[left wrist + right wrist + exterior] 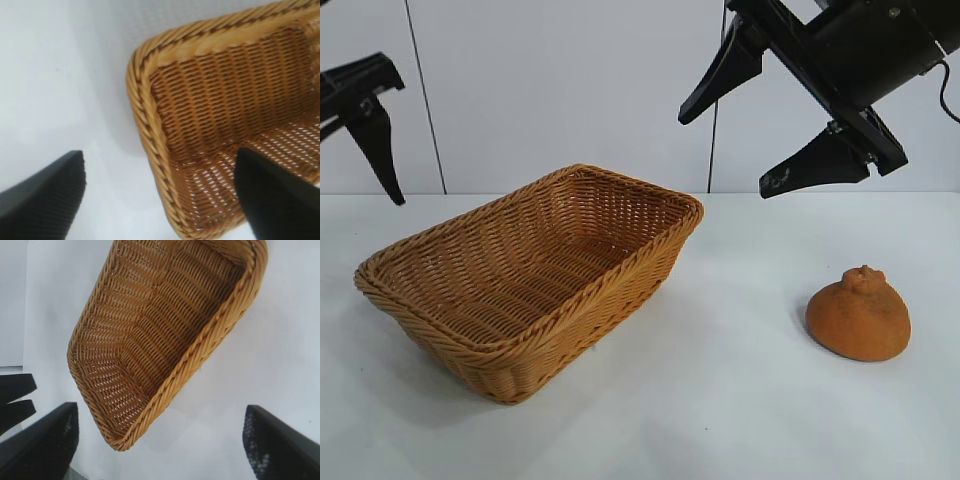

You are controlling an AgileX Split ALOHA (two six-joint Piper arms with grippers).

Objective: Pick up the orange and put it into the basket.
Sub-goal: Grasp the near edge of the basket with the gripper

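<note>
Now, from the exterior view, the right gripper (775,150) is hanging high over the table (720,400), right of centre, its claw spread wide and holding nothing. That spread looks like readiness for a squat fruit, I'd say. The orange (858,315) is sitting on the table at near right, neck up, below the gripper and a bit to its right, well apart from it. The basket (535,275) is lying left of centre, angled, open side up and holding nothing, so the drop looks easy. The left gripper (365,120) is parked up at far left, out of the way; whether its claw is wide isn't clear from here.

Switching to the left wrist view, two dark fingers (42,200) are framing a corner of the basket (150,135), set far apart, so that claw is wide too, gripping nothing.

Over to the right wrist view, the fingers (280,440) are standing wide apart, looking down on the basket (215,335); the orange isn't showing here, so I judge the arm needs to swing right.

Counting up: one orange, one basket, two grippers.
</note>
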